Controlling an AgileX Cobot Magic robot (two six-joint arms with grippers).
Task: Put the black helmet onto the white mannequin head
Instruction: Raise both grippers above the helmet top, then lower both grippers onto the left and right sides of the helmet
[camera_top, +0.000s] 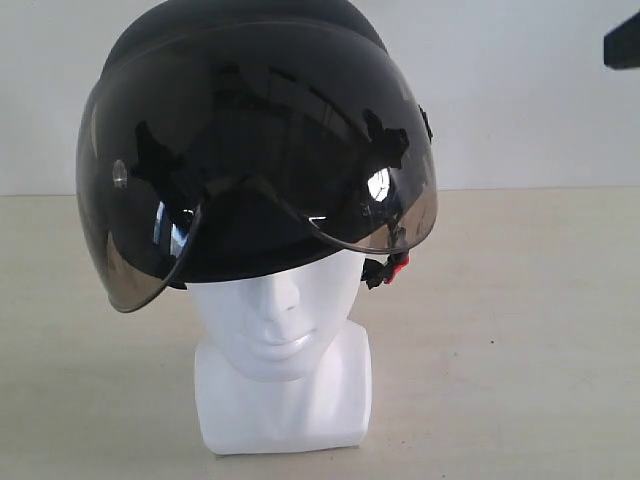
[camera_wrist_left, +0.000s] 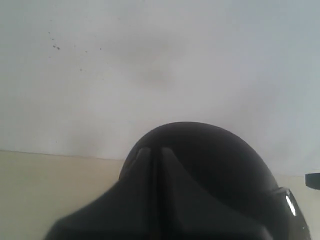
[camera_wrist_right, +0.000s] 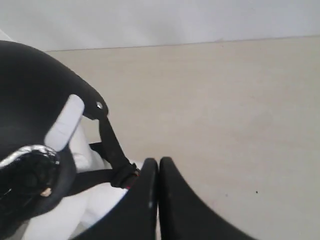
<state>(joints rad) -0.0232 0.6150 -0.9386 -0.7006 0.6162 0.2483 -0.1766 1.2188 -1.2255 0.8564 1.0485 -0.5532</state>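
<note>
Black helmet: sits on top of the white mannequin head and covers the crown and forehead. The shell is wider than the head on both sides. It is seated askew: in the exterior view the lower edge of the smoky visor hangs lower on the left than on the right. The helmet rim sits at the eyes; nose, mouth and chin show below it.

Chin strap: hangs loose from the helmet rim beside the mannequin's cheek. The red buckle dangles on the right side of the exterior view, just under the visor edge.

Head: upright on its squarish base, which rests on the beige table. Plain white wall behind.

Left gripper: fingers pressed together, nothing between them. The helmet dome rises directly past the tips. Cannot tell whether they touch the shell.

Right gripper: fingers closed against each other, holding nothing. The tips are just beside the strap's buckle end, at the side of the helmet and above the table. Contact with the strap cannot be told.

A dark part shows at the upper right edge of the exterior view, well apart from the helmet; too little of it is visible to identify.
</note>
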